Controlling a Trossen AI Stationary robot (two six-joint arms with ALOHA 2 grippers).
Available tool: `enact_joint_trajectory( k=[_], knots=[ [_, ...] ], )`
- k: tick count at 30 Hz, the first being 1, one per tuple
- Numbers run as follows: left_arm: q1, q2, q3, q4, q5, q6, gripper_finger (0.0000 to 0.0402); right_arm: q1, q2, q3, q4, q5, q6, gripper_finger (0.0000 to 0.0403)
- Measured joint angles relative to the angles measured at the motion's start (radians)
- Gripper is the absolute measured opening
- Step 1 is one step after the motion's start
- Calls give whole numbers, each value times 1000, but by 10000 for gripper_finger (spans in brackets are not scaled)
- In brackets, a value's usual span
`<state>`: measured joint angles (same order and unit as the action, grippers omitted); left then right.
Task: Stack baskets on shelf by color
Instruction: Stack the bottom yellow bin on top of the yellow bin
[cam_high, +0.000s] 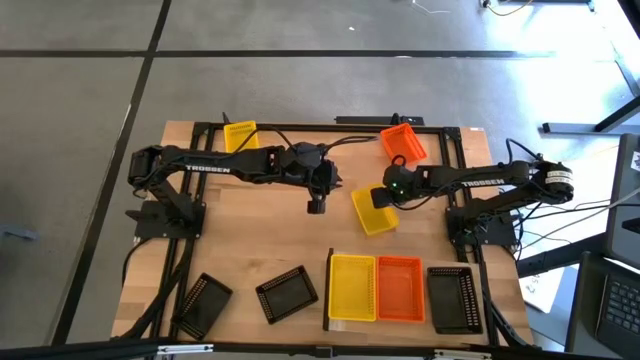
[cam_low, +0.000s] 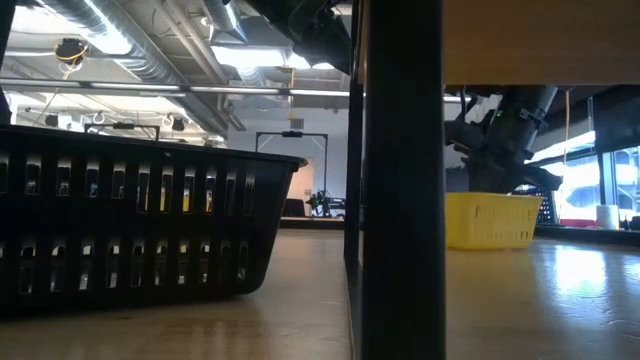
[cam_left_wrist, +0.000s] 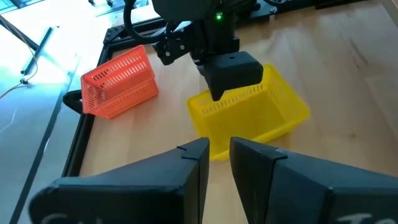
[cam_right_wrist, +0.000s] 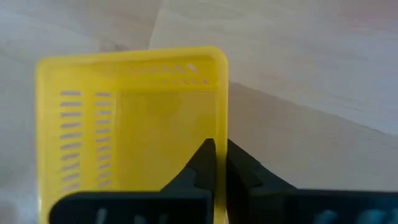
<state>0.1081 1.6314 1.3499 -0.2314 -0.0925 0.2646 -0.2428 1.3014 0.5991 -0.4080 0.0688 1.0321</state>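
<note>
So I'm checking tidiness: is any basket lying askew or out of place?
Yes. Two black baskets sit skewed at the near left. An orange basket lies tilted at the far edge. The right end effector grips a yellow basket mid-table.

Yellow basket (cam_high: 374, 213) mid-table, rim pinched, yellow (cam_high: 352, 287) and orange (cam_high: 400, 288) baskets on shelf (cam_high: 330, 290)

The yellow basket (cam_right_wrist: 130, 124) looks like smooth plastic with slotted mesh walls, slightly glossy. The orange basket (cam_left_wrist: 118, 84) has the same plastic mesh. The black basket (cam_low: 130, 225) is dark shiny plastic. The table (cam_high: 260, 230) is pale wood, smooth with a soft sheen.
</note>
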Motion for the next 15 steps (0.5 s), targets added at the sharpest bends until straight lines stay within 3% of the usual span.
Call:
enact_joint_trajectory(
  k=[8,15],
  knots=[
    [0,0,0,0,0,-1,57,0,0,0,27,27,4,5],
    [-27,0,0,-32,0,-2,57,-5,0,46,20,10,-86,4]
  ],
)
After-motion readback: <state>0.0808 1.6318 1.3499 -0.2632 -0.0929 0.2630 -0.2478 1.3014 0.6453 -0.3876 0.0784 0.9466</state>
